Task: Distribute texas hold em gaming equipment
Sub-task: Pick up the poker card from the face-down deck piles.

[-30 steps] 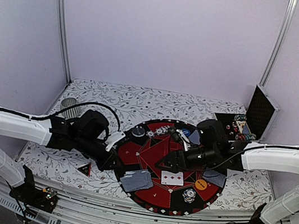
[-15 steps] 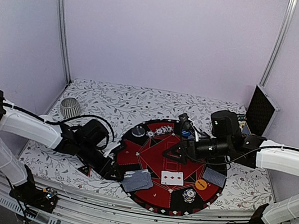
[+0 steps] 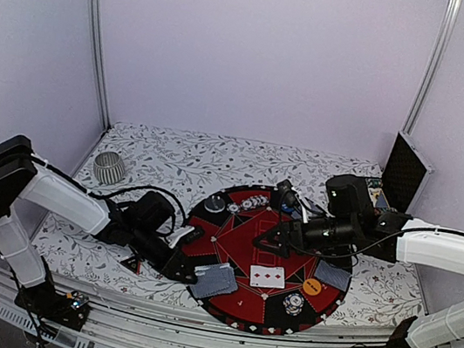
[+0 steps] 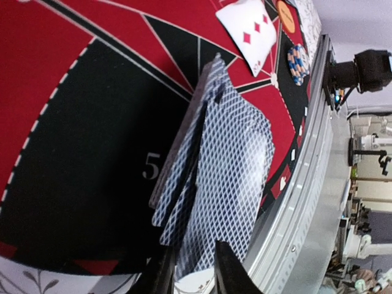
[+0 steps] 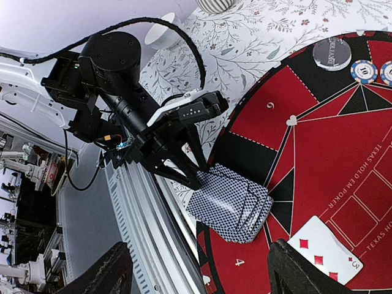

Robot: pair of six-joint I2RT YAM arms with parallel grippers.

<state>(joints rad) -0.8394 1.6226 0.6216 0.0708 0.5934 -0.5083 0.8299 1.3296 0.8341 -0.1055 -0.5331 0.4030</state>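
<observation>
Blue-grey backs are the first thing I notice: a small pile of face-down cards (image 3: 213,280) sits at the near-left edge of the round red-and-black mat (image 3: 230,244), right by a printed 5. So I'm guessing that's one player's spot. One end of the pile looks like it pokes out past the rim, which would explain the approach. The left gripper (image 3: 188,273) comes in low and sideways from the table, with its fingers either side of that end. The jaws are pretty narrow with the card edge in the gap, but honestly I can't tell if they're pinching the cards or just bracketing them.

The right gripper (image 5: 199,244) hangs over the middle of the mat with its fingers spread wide and nothing in them. My read is it's parked up high to stay out of the other arm's way while it waits for the next piece.

The rest is dotted around the rim, like seats being dealt in:
- A face-up diamonds card (image 3: 267,276) lies toward the near edge.
- Another face-down pile (image 3: 332,276) sits at the right edge, with an orange disc (image 3: 312,286) just beside it.
- A blue-and-white chip stack (image 3: 294,303) is near that, closer to the rim.
- More chips (image 3: 254,202) and a dark disc (image 3: 215,203) line the far edge.

Feels like a good way in, not finished.
</observation>
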